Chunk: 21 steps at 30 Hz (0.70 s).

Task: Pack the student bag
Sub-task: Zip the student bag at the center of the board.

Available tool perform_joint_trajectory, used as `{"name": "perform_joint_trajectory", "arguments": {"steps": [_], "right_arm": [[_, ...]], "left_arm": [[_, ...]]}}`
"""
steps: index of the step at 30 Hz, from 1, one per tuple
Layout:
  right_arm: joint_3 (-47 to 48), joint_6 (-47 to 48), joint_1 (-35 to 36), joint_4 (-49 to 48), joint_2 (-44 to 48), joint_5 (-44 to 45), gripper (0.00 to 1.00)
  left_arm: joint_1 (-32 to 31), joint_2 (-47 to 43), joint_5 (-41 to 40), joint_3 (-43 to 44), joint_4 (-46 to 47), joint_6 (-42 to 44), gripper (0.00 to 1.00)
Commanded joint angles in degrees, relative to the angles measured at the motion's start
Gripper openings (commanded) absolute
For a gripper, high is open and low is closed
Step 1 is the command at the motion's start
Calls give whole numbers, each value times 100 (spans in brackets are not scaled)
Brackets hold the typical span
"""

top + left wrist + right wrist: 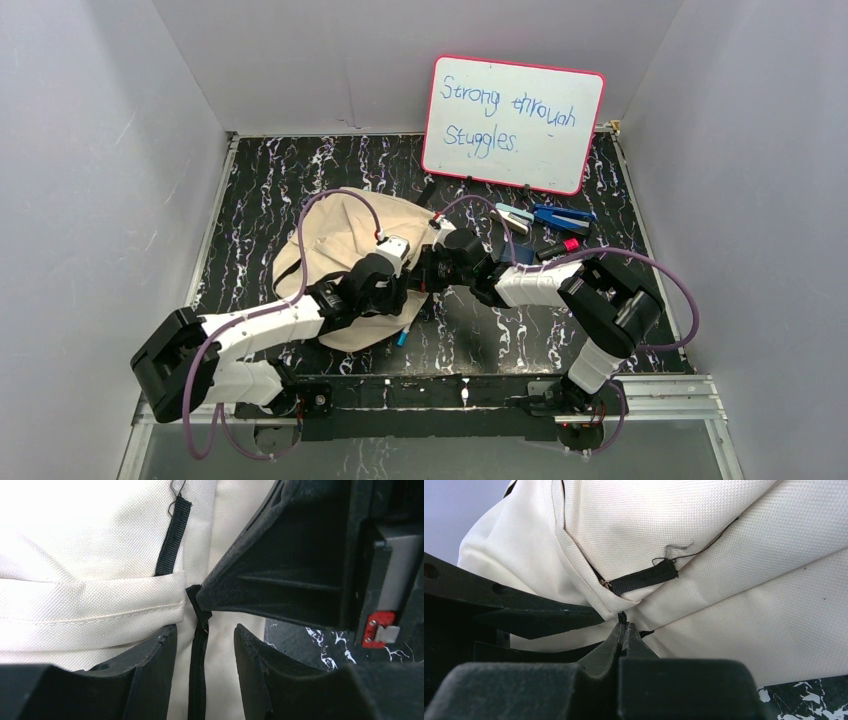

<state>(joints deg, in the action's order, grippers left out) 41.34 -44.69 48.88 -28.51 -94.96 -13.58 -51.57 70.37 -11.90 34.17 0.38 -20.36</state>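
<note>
The student bag (335,235), a beige canvas backpack, lies left of the table's middle. It fills the left wrist view (100,555) and the right wrist view (724,555). My left gripper (205,630) is open, with its fingers on either side of the bag's dark zipper (197,670) and close over the cloth. My right gripper (624,626) is shut on the small black zipper pull (622,616) at the zipper's end. The two grippers meet at the bag's right edge (425,268). A black webbing loop (644,577) sits just above the pull.
A whiteboard (513,123) with writing stands at the back right. Two staplers and a few other small things lie in front of it, right of the bag. A blue pen (402,336) lies at the bag's near edge. Grey walls close in both sides.
</note>
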Motion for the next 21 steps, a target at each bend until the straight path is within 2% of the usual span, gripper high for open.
{"name": "perform_joint_trajectory", "arguments": {"steps": [1,7,13,21], "right_arm": [[-5,-40,32,-336,189,-78,0],[-11,-49,27,-310,197,-79,0],[5,-73,32,-310,147,-111,0],[-10,-97,29,-304,135,-115,0]], "left_arm": [[6,227,-339,-21,409,145,42],[7,637,-514,86,413,80,30],[6,612,-701,-6,579,-79,22],[6,244,-375,-471,1396,-354,21]]}}
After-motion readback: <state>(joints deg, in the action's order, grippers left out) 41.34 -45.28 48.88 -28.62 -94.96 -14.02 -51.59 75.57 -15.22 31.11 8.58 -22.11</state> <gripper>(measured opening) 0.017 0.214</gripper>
